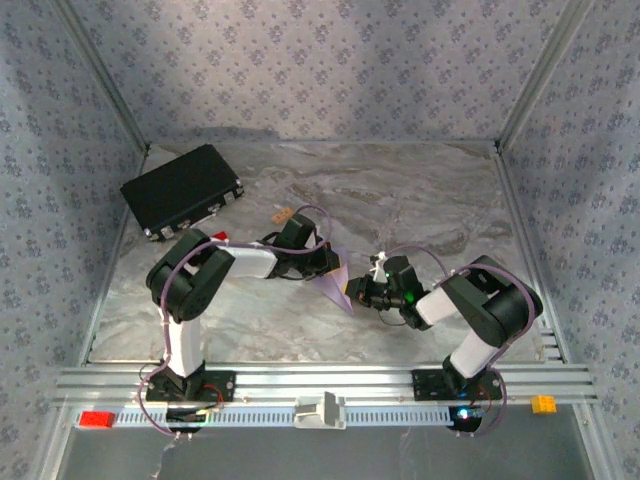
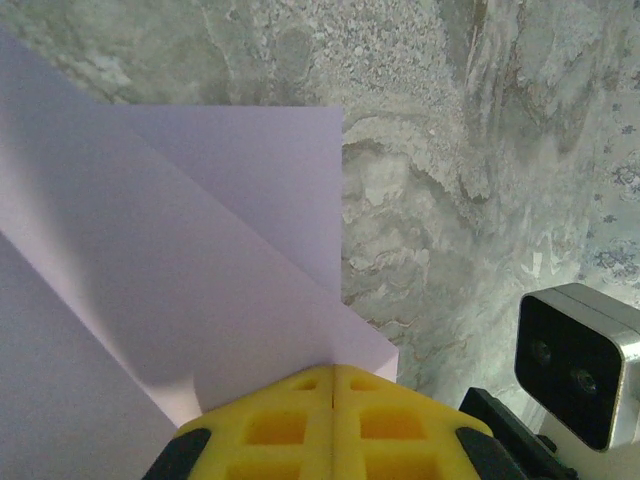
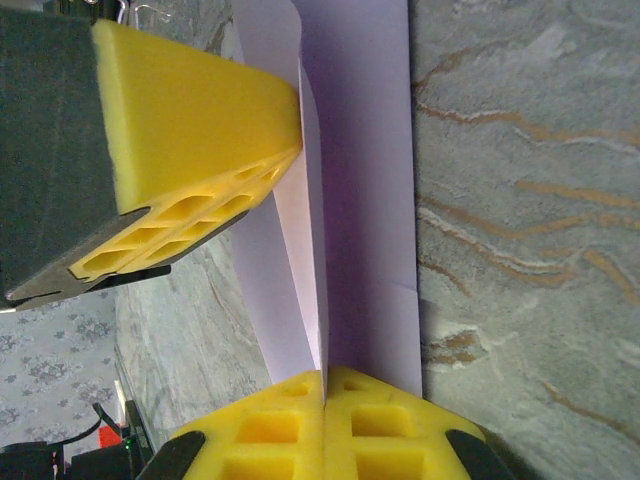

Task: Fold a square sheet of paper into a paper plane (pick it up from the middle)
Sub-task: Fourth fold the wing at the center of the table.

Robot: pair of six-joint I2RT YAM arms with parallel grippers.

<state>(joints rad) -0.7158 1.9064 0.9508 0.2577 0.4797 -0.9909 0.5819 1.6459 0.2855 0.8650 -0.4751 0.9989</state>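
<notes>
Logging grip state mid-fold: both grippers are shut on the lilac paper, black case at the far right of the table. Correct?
One error: the black case lies at the far left of the table, not the far right; see the top external view. Rest holds: left gripper and right gripper are both shut on the lilac paper.

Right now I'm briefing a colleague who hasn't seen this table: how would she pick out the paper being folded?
Start from the grey marbled table and look to its middle. There the left fingers and right fingers both pinch a partly folded lilac sheet. It is thin and pale, unlike the boxy black case at the far left.
</notes>
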